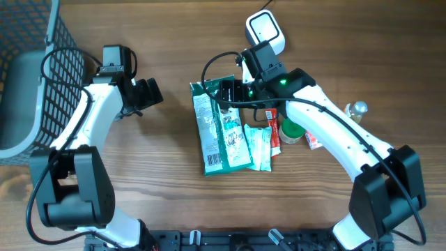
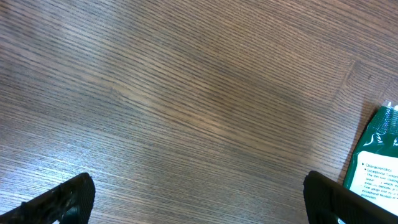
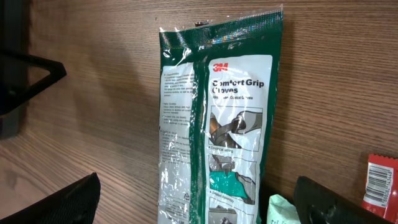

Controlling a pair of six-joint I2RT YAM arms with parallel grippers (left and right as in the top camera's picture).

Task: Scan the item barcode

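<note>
The item, a green and white 3M glove packet (image 1: 220, 127), lies flat in the middle of the table. My right gripper (image 1: 228, 92) hangs open over its far end. In the right wrist view the packet (image 3: 217, 112) runs up between the two spread fingers of the right gripper (image 3: 199, 200), which do not touch it. My left gripper (image 1: 152, 94) is open to the left of the packet, over bare wood. In the left wrist view the left gripper (image 2: 199, 196) holds nothing and the packet's corner (image 2: 376, 163) shows at the right edge. No barcode is readable.
A white scanner-like device (image 1: 265, 30) sits at the back, behind the right wrist. A pale green packet (image 1: 258, 146), a red packet (image 1: 273, 131), a green round item (image 1: 290, 131) and a small bulb (image 1: 358, 109) lie right of the glove packet. A dark mesh basket (image 1: 42, 63) stands at the far left.
</note>
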